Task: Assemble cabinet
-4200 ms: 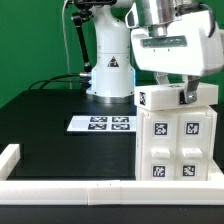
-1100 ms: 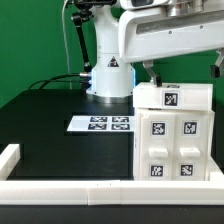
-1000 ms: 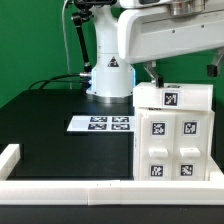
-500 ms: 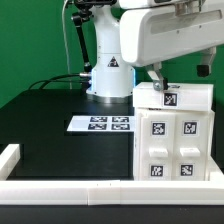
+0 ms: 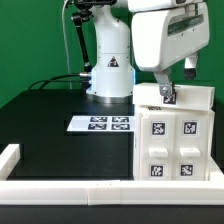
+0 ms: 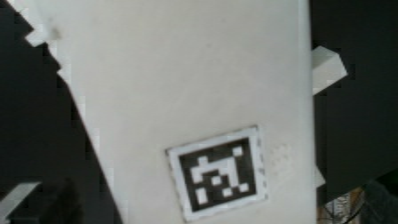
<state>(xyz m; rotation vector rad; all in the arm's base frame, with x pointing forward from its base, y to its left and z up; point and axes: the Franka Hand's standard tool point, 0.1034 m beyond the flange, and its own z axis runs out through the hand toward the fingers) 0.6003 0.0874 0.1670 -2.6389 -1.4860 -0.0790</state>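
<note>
The cabinet [image 5: 175, 135] is a tall white box with black-and-white tags, standing at the exterior view's right against the front rail. The front of its top, with one tag [image 5: 170, 98], faces the camera. My gripper [image 5: 172, 86] hangs over that top, and one grey finger [image 5: 164, 92] reaches down in front of it. In the wrist view the cabinet's white face [image 6: 169, 90] and its tag [image 6: 222, 183] fill the picture. The fingertips [image 6: 22, 203] show only at the corners, wide apart on either side of the face. The jaws are open and not touching it.
The marker board [image 5: 100, 123] lies flat on the black table left of the cabinet. A low white border rail [image 5: 60, 187] runs along the front and turns up at the left [image 5: 10, 155]. The arm's white base [image 5: 108, 62] and cables stand behind.
The hand let go of the cabinet's top and rose. Over the last second it has turned in place above the top. The cabinet's top has turned, and the cabinet has shifted slightly left.
</note>
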